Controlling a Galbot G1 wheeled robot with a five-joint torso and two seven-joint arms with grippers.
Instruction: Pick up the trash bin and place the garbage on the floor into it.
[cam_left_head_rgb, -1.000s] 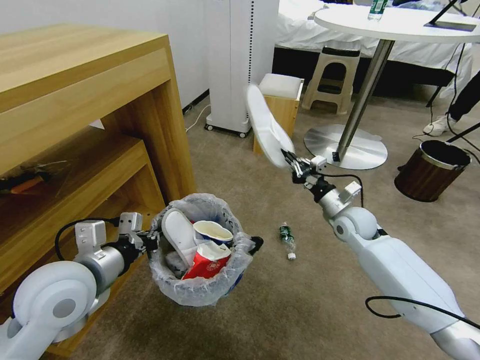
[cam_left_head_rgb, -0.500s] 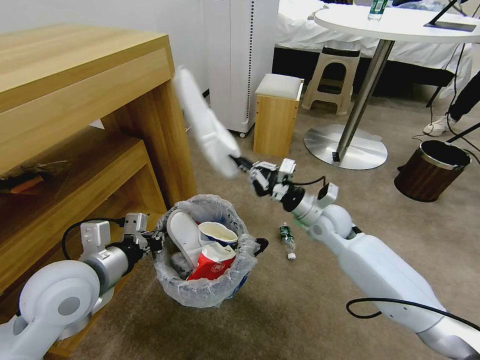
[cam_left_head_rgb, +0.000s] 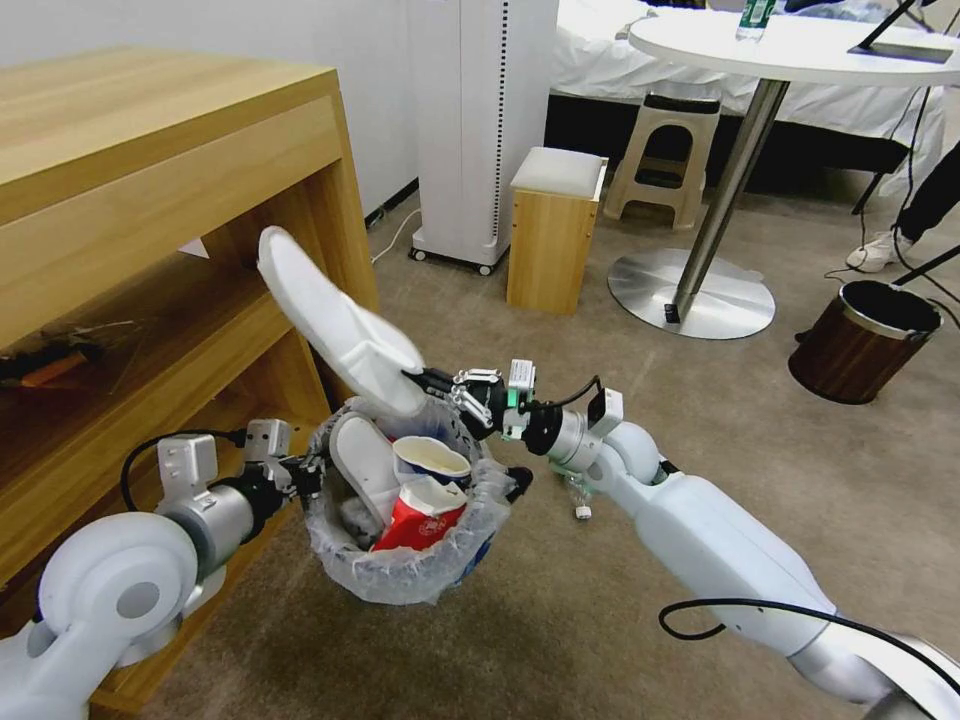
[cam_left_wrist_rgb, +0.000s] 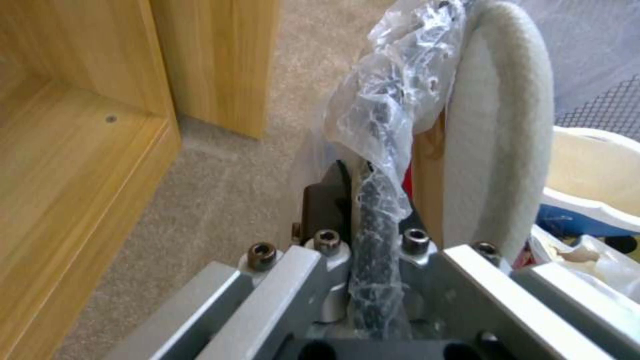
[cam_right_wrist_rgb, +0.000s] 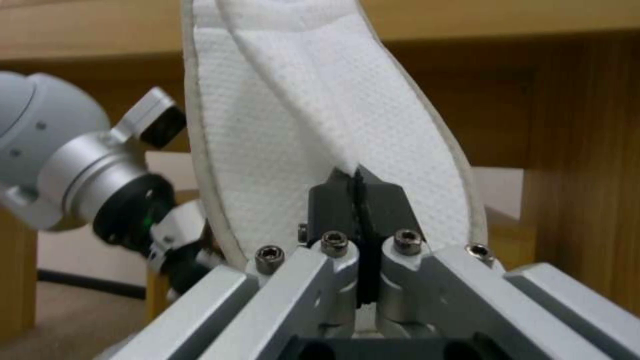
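Note:
The trash bin (cam_left_head_rgb: 400, 570), lined with a crinkled white bag, hangs above the beige floor (cam_left_head_rgb: 560, 620). My left gripper (cam_left_head_rgb: 310, 475) is shut on its rim; the left wrist view shows the fingers (cam_left_wrist_rgb: 327, 195) pinching rim and bag (cam_left_wrist_rgb: 393, 100). Inside lie a white slipper (cam_left_head_rgb: 360, 465), a red carton (cam_left_head_rgb: 420, 510) and a blue-and-white cup (cam_left_head_rgb: 430, 460). My right gripper (cam_left_head_rgb: 425, 380) is shut on a second white slipper (cam_left_head_rgb: 330, 320), tilted up just over the bin's far rim. That slipper (cam_right_wrist_rgb: 280, 125) is clamped between the right gripper (cam_right_wrist_rgb: 360, 185) jaws. A small bottle (cam_left_head_rgb: 578, 500) lies on the floor, partly behind my right arm.
A wooden desk with shelves (cam_left_head_rgb: 150, 200) stands close on the left of the bin. Farther back are a small wooden stool (cam_left_head_rgb: 555, 230), a white appliance (cam_left_head_rgb: 470, 120), a round table's base (cam_left_head_rgb: 690, 290) and a brown wood-grain bin (cam_left_head_rgb: 860, 340).
My right arm has swung the held slipper left, from above the stool to just over the bin. The left arm and bin have barely moved.

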